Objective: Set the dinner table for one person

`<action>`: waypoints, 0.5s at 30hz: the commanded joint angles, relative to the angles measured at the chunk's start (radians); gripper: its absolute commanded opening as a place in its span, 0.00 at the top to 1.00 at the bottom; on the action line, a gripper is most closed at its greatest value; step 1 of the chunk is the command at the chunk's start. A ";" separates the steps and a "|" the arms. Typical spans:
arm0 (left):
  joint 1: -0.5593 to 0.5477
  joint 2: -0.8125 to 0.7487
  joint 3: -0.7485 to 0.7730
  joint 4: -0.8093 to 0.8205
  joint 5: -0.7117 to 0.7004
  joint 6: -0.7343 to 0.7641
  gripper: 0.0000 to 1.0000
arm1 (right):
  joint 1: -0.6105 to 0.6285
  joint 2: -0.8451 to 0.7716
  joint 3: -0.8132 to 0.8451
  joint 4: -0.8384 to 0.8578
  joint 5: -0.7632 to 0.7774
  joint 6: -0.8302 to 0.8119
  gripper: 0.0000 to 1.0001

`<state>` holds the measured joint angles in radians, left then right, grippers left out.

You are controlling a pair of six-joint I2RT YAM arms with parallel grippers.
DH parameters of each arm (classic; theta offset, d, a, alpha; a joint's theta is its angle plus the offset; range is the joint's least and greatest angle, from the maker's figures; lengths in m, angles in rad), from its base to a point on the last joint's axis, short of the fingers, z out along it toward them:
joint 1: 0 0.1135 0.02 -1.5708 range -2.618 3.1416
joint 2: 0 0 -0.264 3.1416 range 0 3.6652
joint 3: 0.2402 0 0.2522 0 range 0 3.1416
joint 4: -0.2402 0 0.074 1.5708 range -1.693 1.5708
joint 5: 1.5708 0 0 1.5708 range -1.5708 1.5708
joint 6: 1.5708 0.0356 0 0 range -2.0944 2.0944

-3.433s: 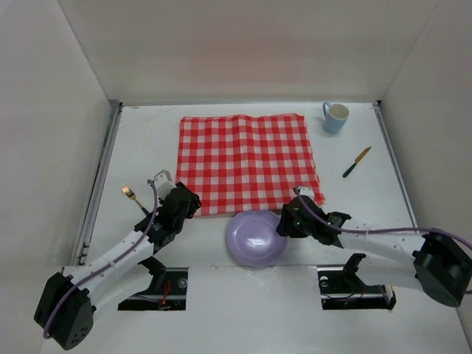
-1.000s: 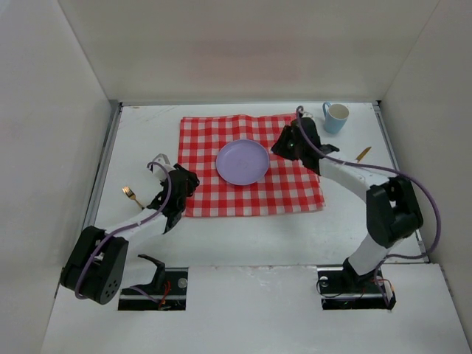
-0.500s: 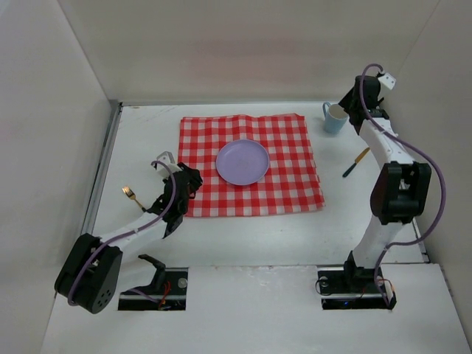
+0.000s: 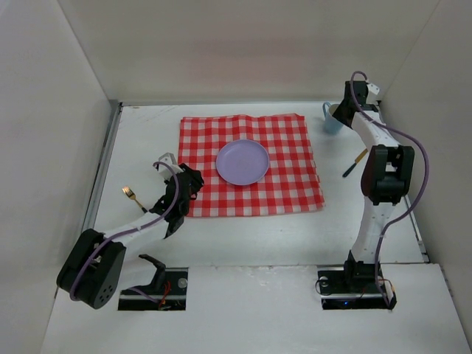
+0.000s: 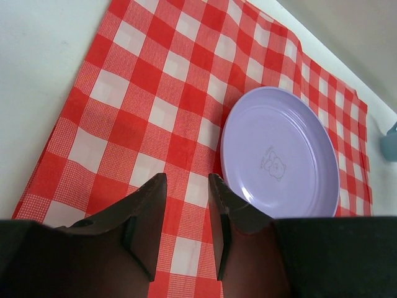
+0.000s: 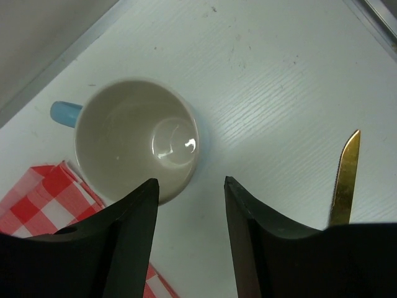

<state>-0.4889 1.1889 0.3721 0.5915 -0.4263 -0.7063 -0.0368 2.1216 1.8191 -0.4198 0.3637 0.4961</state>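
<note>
While neither of my grippers holds anything, the stock stands as follows.

- Dinner table (image 4: pixel 251 236): matte white top filling the overhead view, walled on three sides.
- Checked cloth (image 4: pixel 284 188): red and white, spread flat at centre frame as the place mat.
- Plate (image 4: pixel 242 162): lilac, face up on the middle of the cloth. I judge this item set.
- Mug (image 6: pixel 136 139): light blue outside, white inside, empty and upright. It stands on bare table at the upper right of the overhead view, just off the cloth's corner.
- Right gripper (image 6: pixel 190 186): jaws wide, touching nothing, hanging above the mug's lower rim in the wrist view. I judge it is placed to straddle the mug wall, one finger inside and one outside, for a lift toward the cloth.
- Knife (image 6: pixel 345 174): gold blade, dark handle, lying on bare table right of the cloth. It shows at the right edge of the wrist view, apart from the mug, and is unlikely to foul a straight descent.
- Left gripper (image 5: pixel 186 186): jaws at a narrow gap with only cloth showing between them, low over the cloth's lower left, facing the plate. It does not touch the cloth.
- Fork (image 4: pixel 133 196): gold, on bare table at left of frame, beyond my left arm, not yet set.
- In the way: the cloth corner beside the mug's base, and the back wall close behind the mug.
</note>
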 commanded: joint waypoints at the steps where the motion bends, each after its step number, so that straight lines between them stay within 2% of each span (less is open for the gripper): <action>1: 0.000 0.021 -0.007 0.064 -0.019 0.010 0.69 | -0.016 0.027 0.074 -0.010 -0.020 -0.007 0.48; 5: -0.007 0.021 -0.004 0.064 -0.026 0.014 0.69 | -0.021 0.063 0.104 -0.016 -0.023 -0.025 0.49; 10: -0.003 0.032 -0.007 0.070 -0.025 0.008 0.69 | -0.033 0.110 0.140 -0.036 -0.057 -0.022 0.58; 12: 0.002 0.037 -0.002 0.070 -0.026 0.007 0.69 | -0.038 0.115 0.141 -0.037 -0.068 -0.016 0.65; 15: 0.002 0.043 -0.004 0.070 -0.025 0.005 0.69 | -0.042 0.100 0.138 -0.036 -0.068 -0.005 0.81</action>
<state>-0.4889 1.2278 0.3721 0.6037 -0.4274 -0.7067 -0.0669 2.2265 1.9251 -0.4343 0.3115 0.4900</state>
